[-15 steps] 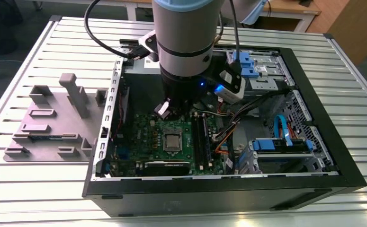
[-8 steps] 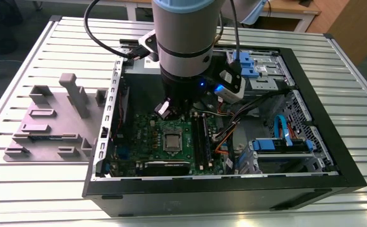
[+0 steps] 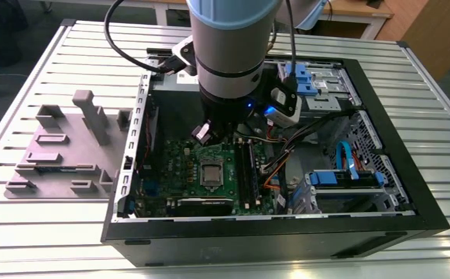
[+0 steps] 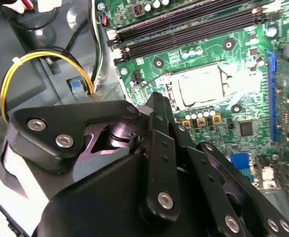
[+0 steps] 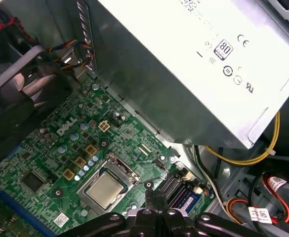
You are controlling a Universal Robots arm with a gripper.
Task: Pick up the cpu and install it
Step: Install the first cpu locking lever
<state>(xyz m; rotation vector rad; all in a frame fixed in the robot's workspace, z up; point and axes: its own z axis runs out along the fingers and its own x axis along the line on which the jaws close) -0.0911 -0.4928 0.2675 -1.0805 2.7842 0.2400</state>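
In the exterior view, the arm (image 3: 229, 52) is lowered into the open computer case (image 3: 410, 192) on the table (image 3: 39, 64); the cpu (image 3: 211, 172) is seen seated in its socket. In the second wrist view, the gripper (image 4: 156, 106) hangs near the cpu (image 4: 202, 87); the fingers are closed. In the first wrist view, the cpu (image 5: 104, 190) lies flat, with open room above and the power supply (image 5: 193, 64) close by.

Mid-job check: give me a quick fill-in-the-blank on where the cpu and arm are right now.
The cpu sits in the ____ on the green motherboard.
The arm hangs inside the open computer ____.
A looped ____ cable runs beside the motherboard.
On the exterior view's left stands a grey ____.

Missing: socket; case; yellow; fixture
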